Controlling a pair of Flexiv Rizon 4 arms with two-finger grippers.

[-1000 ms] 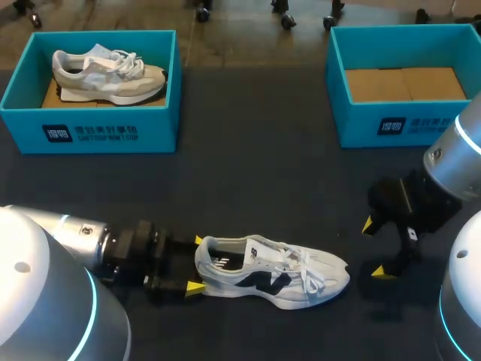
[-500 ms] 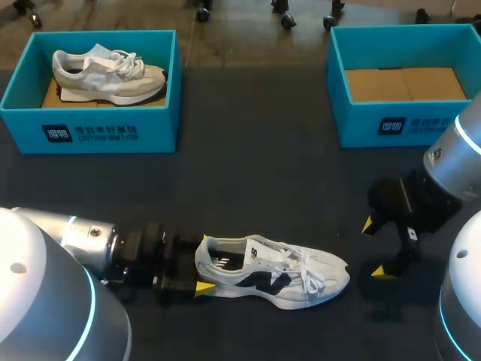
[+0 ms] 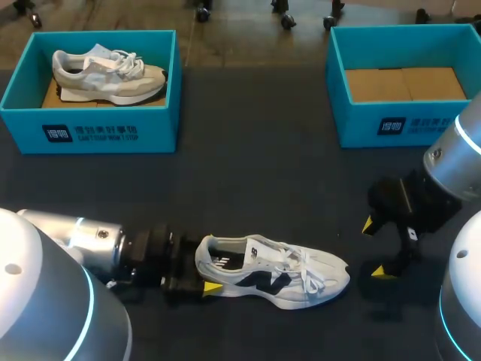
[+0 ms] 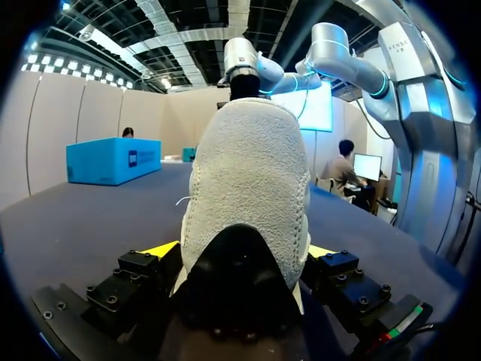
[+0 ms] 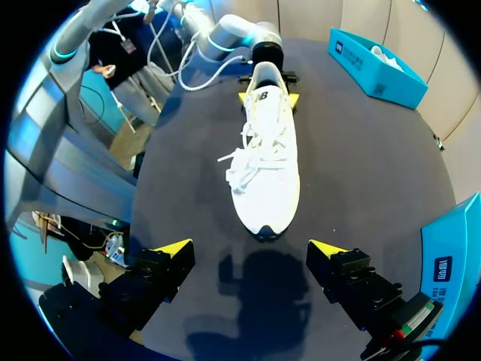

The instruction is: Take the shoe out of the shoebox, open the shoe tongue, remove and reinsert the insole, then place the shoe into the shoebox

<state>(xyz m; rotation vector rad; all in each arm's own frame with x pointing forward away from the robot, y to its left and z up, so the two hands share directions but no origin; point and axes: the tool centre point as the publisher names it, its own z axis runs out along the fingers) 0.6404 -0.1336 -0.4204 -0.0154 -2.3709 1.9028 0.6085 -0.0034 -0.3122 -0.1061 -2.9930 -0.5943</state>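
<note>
A white sneaker with a dark side logo (image 3: pixel 278 272) lies on its sole on the dark table, toe pointing right. My left gripper (image 3: pixel 204 265) stands open around its heel. In the left wrist view the heel (image 4: pixel 248 173) fills the space between the yellow tips of that gripper (image 4: pixel 240 252). My right gripper (image 3: pixel 373 248) is open just past the toe, apart from the shoe. In the right wrist view the sneaker (image 5: pixel 267 165) lies ahead of the right gripper (image 5: pixel 248 252), toe toward it, with my left gripper (image 5: pixel 268 94) at its far end.
A teal shoebox (image 3: pixel 98 124) at the back left holds a beige sneaker (image 3: pixel 105 74). A second teal shoebox (image 3: pixel 391 124) at the back right shows only its cardboard floor. Dark table surface lies between the boxes and the white shoe.
My left gripper has slid right along the table, so the shoe's heel now sits deeper between its fingers. The shoe and my right arm have stayed put.
</note>
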